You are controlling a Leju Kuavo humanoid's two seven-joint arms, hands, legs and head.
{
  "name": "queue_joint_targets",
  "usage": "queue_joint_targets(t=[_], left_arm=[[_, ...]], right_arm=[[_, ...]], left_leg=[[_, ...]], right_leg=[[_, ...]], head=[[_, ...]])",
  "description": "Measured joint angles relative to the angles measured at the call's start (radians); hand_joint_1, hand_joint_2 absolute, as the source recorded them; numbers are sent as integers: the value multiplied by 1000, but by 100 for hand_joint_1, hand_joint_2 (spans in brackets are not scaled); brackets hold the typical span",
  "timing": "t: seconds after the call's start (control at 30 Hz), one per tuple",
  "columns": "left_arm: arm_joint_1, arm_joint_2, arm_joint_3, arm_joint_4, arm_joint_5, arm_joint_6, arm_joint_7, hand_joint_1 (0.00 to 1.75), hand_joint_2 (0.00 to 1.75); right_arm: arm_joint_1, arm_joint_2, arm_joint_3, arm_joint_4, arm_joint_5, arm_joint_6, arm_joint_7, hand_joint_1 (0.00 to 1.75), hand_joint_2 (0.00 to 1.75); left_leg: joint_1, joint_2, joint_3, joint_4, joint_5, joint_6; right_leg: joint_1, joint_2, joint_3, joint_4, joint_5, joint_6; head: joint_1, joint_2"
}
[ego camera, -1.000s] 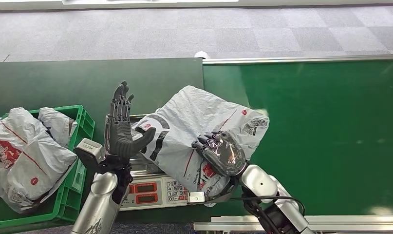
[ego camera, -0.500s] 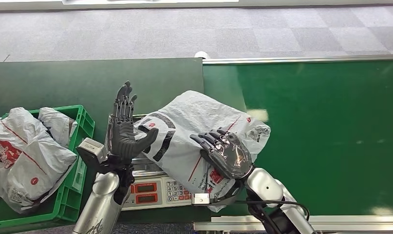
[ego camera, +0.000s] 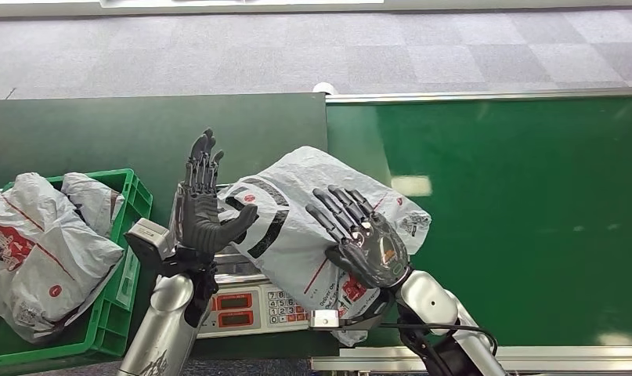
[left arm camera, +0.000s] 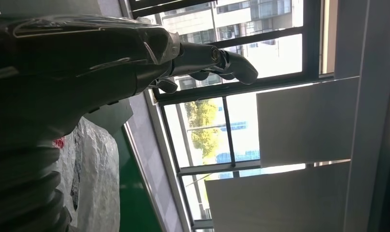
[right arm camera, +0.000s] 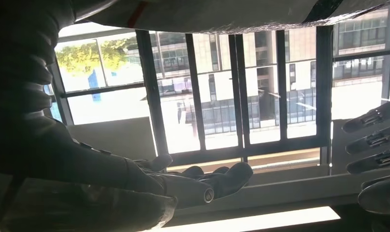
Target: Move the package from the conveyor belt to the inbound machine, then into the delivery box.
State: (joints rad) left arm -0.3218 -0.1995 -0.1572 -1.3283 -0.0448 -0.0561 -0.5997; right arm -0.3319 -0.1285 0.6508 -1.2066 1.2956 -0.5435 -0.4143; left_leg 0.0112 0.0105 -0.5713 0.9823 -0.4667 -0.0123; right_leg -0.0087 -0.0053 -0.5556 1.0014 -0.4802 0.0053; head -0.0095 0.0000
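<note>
crate (ego camera: 113, 309) of bags beside scale (ego camera: 254, 301); package (ego camera: 312, 211) overlaps scale.

Silver arms, dark, seemingly plastic-wrapped right hand (ego camera: 365, 244)

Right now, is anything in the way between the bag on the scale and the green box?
Yes. The left hand stands upright beside the package, between it and the green box. The box already holds other grey bags, heaped above its rim.
</note>
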Motion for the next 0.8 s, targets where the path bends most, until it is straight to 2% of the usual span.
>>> queue_joint_targets(t=[0.8], left_arm=[[-7, 0, 0, 10, 0, 1, 0, 0, 175]], right_arm=[[2, 9, -10, 0, 0, 0, -2, 0, 175]], left_leg=[[0, 0, 0, 0, 0, 0]], right_leg=[[0, 0, 0, 0, 0, 0]], head=[[0, 0]])
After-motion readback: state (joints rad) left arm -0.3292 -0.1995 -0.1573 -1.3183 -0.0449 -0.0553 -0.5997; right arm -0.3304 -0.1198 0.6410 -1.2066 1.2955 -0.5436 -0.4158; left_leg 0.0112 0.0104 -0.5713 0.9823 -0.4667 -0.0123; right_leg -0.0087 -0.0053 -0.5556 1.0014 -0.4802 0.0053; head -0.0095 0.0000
